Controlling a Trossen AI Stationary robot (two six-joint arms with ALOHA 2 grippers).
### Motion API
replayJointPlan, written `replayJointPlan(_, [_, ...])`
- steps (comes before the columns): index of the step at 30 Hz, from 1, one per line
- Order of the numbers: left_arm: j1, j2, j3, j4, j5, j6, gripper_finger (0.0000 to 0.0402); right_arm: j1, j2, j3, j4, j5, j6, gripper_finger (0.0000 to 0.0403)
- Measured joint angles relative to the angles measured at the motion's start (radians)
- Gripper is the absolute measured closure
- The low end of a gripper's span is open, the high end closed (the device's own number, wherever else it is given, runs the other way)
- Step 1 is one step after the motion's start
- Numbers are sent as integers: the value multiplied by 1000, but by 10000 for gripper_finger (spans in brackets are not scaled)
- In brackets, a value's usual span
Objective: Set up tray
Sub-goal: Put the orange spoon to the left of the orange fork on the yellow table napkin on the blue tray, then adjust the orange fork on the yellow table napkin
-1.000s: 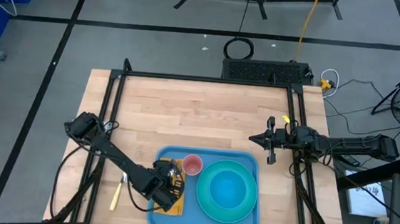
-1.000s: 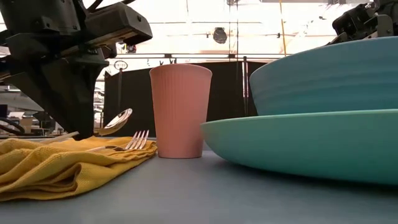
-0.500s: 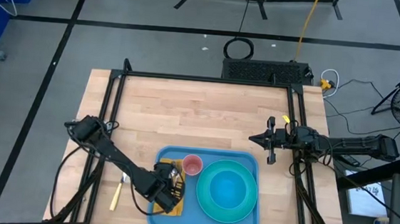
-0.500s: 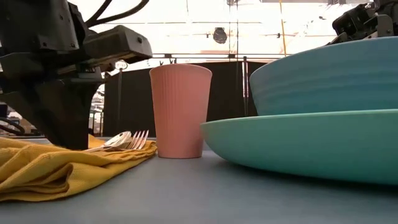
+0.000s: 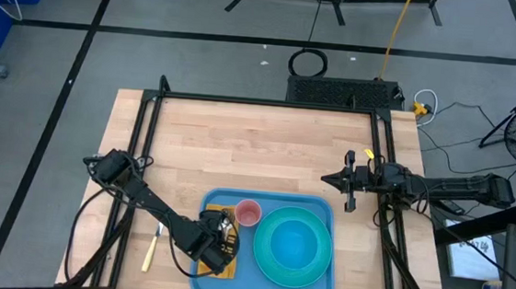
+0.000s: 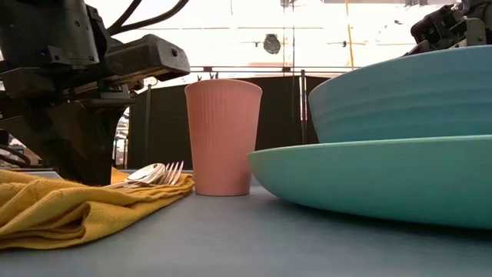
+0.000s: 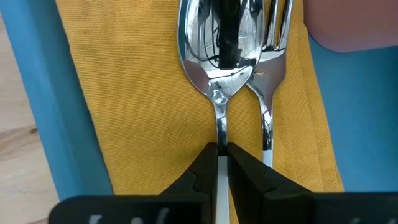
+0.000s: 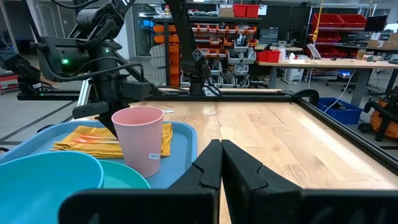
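1. Cutlery piece [image 5: 151, 250], yellow-handled, lies on the wooden bench [image 5: 258, 144] just outside the tray's left edge.
2. Left gripper [image 5: 216, 245] sits low over the left end of the tray [image 5: 331, 208], and its fingers [image 7: 245, 168] are closed narrowly on the handle of a spoon [image 7: 216, 74].
3. Spoon and fork [image 7: 268, 81] lie side by side on a yellow napkin [image 7: 124, 93], the spoon bowl touching the fork's head; in the low view both rest flat on the cloth, ends pointing toward the cup.
4. Yellow napkin covers the tray's left strip, with blue tray surface visible on either side of it in the left wrist view.
5. Pink ribbed cup [image 5: 249, 213] stands upright on the tray, just beside the napkin and close to the plate.
6. Turquoise plate [image 5: 293, 247] fills the tray's right part and carries a turquoise bowl [image 6: 400, 92] on it.
7. Tray itself rests at the near-middle edge of the bench.
8. Right gripper [image 5: 331, 180] hangs above the bare bench near the tray's far right corner, its fingers [image 8: 239, 165] pressed together and empty.
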Motion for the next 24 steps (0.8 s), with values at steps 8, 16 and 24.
replayJointPlan(8, [-2, -48, -6, -18, -10, 36, 367, 0, 0, 0, 0, 0, 0, 403])
replayJointPlan(16, [-10, -59, -4, -31, -27, 29, 366, 0, 0, 0, 0, 0, 0, 403])
replayJointPlan(24, [-20, -59, -3, -5, -58, 129, 366, 0, 0, 0, 0, 0, -4, 403])
